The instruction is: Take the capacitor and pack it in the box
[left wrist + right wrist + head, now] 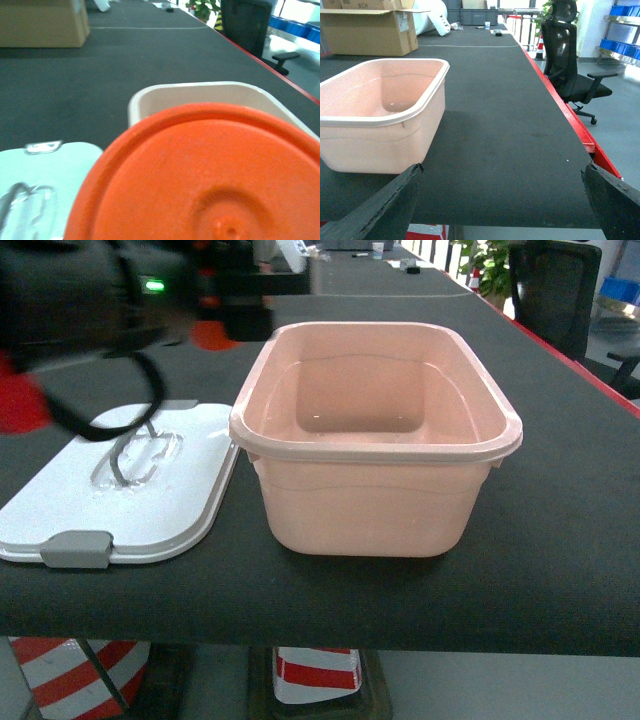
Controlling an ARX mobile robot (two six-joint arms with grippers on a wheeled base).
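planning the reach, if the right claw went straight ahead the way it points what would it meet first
Probably nothing: the right claw points along bare black table, and the box sits off to its left. Depth is unclear.
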